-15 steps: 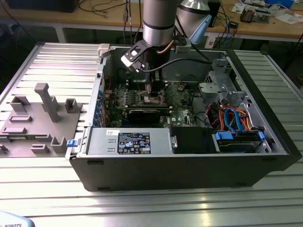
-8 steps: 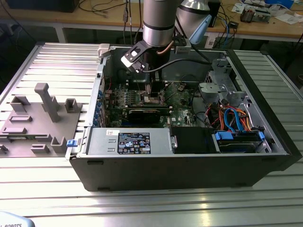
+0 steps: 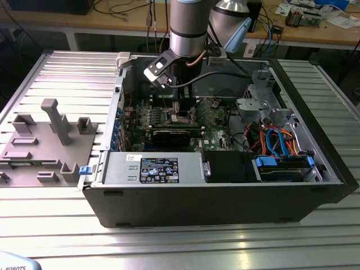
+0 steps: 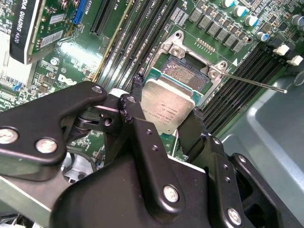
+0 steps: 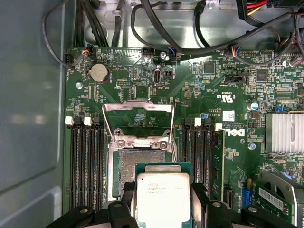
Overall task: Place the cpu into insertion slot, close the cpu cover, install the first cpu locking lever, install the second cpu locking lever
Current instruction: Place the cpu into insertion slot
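1. The tool [image 4: 161, 118] is clamped on the cpu [image 4: 168, 107]. Its two black fingers [image 5: 124, 192] press on opposite edges of the chip, and the silver-grey top faces the cameras in both wrist views.
2. The cpu hangs above the green motherboard [image 5: 209, 95], just beside the insertion slot [image 5: 135, 166] and overlapping its near edge. It is not seated, and the socket's contact field lies bare.
3. The cpu cover [image 5: 137, 105] stands swung up off the slot. A thin locking lever [image 4: 251, 81] sticks out to one side, unlatched.
4. Handling, as a judgement: the chip looks light, thin and stiff, with a smooth lid that could slip. The edges are the place to hold it — never the underside. The socket's fine contacts are probably the fragile part, so the chip would need to go in flat and square, without force.
5. The exterior view shows the arm reaching down into the open computer case [image 3: 225, 197], which lies on the ribbed table [image 3: 169, 242].
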You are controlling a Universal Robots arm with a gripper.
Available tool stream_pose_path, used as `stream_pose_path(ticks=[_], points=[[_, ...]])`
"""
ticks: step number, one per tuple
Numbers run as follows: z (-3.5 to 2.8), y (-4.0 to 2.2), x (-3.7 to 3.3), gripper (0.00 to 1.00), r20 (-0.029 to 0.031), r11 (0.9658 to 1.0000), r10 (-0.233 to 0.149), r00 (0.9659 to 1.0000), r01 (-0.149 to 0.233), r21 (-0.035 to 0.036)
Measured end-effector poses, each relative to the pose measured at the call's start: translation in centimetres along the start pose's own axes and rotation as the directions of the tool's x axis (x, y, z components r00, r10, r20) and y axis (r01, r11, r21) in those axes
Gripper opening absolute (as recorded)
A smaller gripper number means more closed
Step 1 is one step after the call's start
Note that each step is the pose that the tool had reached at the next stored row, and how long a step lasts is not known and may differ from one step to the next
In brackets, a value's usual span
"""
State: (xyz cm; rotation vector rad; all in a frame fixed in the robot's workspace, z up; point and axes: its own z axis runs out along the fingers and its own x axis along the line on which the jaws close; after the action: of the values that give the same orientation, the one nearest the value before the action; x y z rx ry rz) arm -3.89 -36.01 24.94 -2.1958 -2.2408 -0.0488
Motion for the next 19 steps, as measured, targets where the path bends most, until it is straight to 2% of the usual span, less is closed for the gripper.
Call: stream_pose_path(ticks=[19], points=[[0.42,-0.01,-0.01,0.55,0.0,1.0,0.0,1.0,0.0,0.0]])
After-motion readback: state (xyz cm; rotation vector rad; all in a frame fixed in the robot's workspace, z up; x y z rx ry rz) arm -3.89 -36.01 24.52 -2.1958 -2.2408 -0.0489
